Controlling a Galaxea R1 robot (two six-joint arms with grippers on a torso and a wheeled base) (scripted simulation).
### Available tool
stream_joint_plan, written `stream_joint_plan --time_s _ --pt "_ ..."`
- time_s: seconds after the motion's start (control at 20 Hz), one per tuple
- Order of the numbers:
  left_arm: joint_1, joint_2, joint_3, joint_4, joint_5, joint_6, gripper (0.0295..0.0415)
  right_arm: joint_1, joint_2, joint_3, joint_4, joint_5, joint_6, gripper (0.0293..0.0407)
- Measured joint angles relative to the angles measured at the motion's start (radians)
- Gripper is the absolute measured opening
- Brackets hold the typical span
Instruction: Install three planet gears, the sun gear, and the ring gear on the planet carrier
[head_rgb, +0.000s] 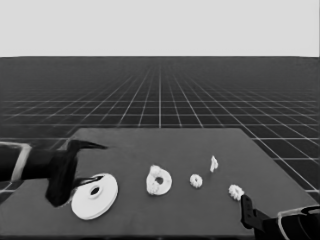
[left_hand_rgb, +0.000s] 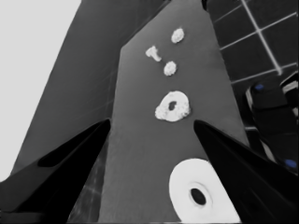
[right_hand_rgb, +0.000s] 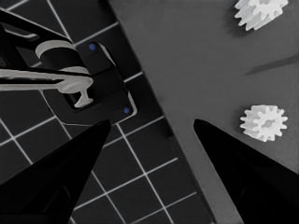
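Plainly, the smaller round part (head_rgb: 159, 180) sits mid-table with lumpy white shapes on its rim, likely gears already seated, though how many I cannot tell. Two loose gears lie to its right, one (head_rgb: 196, 180) near it and one (head_rgb: 235, 191) farther right, by the parked right gripper (head_rgb: 245, 210), whose fingers are spread and empty. A thin white piece (head_rgb: 213, 163) stands behind them. The larger round part (head_rgb: 95, 195) lies under the waiting left gripper (head_rgb: 82, 180), also spread wide. The farther gear could be knocked away by a careless approach.
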Motion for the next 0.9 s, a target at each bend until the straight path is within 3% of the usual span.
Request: stream_joint_plan --time_s 0.1,0.15,0.2,0.3,0.6,0.7,0.9 --pt "-0.004 -0.013 0.010 0.001 -0.008 0.024 0.0385 0.000 0.000 0.000 0.000 0.000 0.000 0.0385" --pt "-0.005 -0.016 0.012 0.001 -0.010 0.029 0.0385 0.227 0.043 -0.210 0.304 -0.056 0.268 0.0396" --pt "-0.005 -0.017 0.013 0.002 -0.011 0.032 0.0385 0.303 0.118 -0.407 0.418 -0.132 0.410 0.0393" --pt "-0.006 -0.019 0.014 0.002 -0.012 0.035 0.0385 0.333 0.224 -0.636 0.495 -0.215 0.527 0.0387" --pt "-0.006 -0.020 0.015 0.002 -0.013 0.037 0.0385 0.338 0.294 -0.780 0.529 -0.259 0.575 0.0385" --pt "-0.006 -0.020 0.015 0.002 -0.013 0.037 0.0385 0.186 0.336 -0.854 0.415 -0.158 0.565 0.0385" --pt "-0.006 -0.020 0.015 0.002 -0.013 0.037 0.0385 0.121 0.369 -0.914 0.372 -0.110 0.555 0.0385"
